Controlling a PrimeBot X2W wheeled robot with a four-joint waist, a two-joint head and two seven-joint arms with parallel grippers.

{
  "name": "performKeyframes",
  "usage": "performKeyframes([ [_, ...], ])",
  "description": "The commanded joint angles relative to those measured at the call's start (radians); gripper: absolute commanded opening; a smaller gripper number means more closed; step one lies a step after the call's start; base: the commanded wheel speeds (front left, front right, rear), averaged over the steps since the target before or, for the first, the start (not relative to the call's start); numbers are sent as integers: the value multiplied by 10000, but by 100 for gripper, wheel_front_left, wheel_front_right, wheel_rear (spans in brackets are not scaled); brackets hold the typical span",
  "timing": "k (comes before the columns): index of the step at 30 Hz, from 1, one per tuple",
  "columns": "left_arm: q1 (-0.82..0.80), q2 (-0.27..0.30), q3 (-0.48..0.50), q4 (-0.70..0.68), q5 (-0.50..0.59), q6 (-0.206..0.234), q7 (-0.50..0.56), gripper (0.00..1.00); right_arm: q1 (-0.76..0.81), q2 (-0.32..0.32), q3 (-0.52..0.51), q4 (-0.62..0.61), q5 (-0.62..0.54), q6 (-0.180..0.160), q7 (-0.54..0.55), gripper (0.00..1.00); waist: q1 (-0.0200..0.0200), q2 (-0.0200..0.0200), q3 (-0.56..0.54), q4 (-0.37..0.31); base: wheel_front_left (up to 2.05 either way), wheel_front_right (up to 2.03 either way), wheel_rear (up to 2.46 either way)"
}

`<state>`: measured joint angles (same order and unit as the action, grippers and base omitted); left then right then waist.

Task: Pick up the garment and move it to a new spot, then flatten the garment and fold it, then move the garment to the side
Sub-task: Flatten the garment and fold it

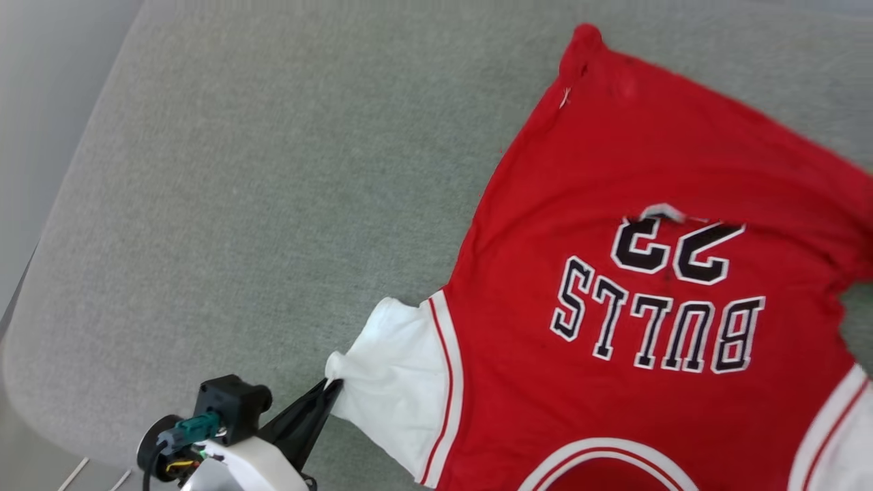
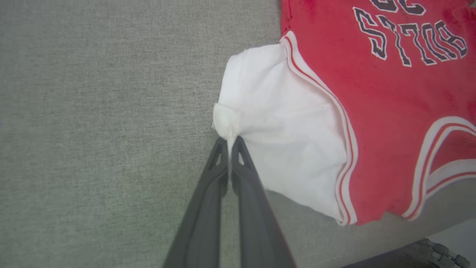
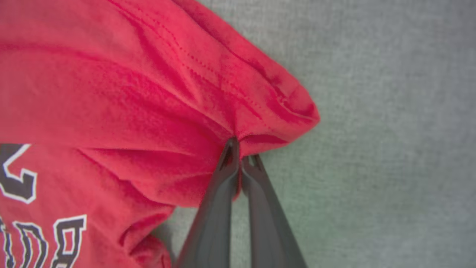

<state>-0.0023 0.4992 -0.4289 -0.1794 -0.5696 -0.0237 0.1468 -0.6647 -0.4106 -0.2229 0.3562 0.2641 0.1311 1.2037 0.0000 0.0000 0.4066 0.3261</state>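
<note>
Two grips hold the jersey (image 1: 614, 170) spread lettering-up on the bench (image 1: 239, 170), collar nearest the robot, hem farthest: left jaws clamped on the white sleeve (image 2: 282, 123) tip, right jaws clamped on a red edge fold (image 3: 275, 108), cloth between them.

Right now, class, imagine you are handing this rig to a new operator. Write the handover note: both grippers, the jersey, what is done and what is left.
Left gripper: shut on the edge of the white sleeve.
Right gripper: shut on a bunched red edge of the garment.
Garment: lettering up on the grey padded surface, mostly spread, wrinkled near the right grip.
Done: both grips taken; no fold made yet.
Left: pull it flat, fold it, move it aside.
</note>
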Motion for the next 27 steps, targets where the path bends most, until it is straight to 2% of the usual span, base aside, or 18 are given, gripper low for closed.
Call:
performKeyframes([
  [1, 189, 104, 108, 17, -66, 94, 13, 0, 797, 27, 55, 61, 187, -8, -10, 0, 0, 0, -832, -746, 0, 0, 0],
  [9, 842, 301, 564, 85, -388, 446, -181, 0, 3190, 303, -87, -692, 1406, -8, -685, 0, 0, 0, -2103, -1842, 0, 0, 0],
  [15, 1221, 289, 816, 131, -456, 794, -412, 0, 4775, 468, -267, -1746, 2166, -8, -1006, 0, 0, 0, -2747, -2514, 0, 0, 0],
  [21, 1229, 150, 930, 225, -464, 987, -633, 0, 6339, 725, -604, -3074, 2629, -6, -1062, 0, 0, 0, -2991, -2920, 0, 0, 0],
  [27, 1070, -41, 911, 376, -519, 1057, -800, 0, 7619, 1242, -718, -3756, 2819, -6, -1314, 0, 0, 0, -3161, -3133, 0, 0, 0],
])
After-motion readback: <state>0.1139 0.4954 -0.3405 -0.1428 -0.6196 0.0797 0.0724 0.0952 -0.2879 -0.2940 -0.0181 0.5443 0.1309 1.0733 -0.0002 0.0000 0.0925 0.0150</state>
